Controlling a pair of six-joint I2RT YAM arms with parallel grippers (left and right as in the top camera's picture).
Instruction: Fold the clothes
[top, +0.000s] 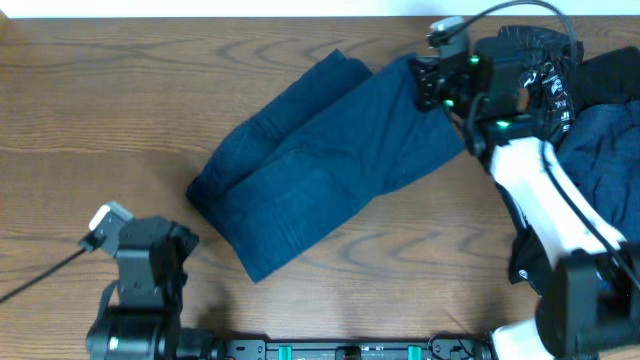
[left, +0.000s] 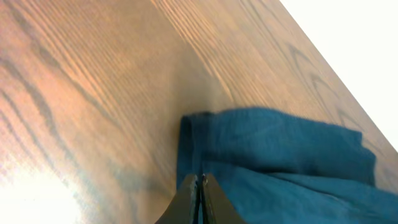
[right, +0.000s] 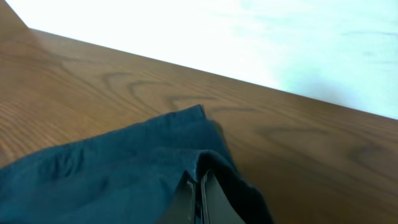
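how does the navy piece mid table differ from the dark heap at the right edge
The plain navy blue folded garment is partly held up by the right gripper; the heap of dark clothes is bunched up. The garment is one colour; the heap includes black cloth with white print. The right arm hides part of the heap. Both are soft dark cloth.
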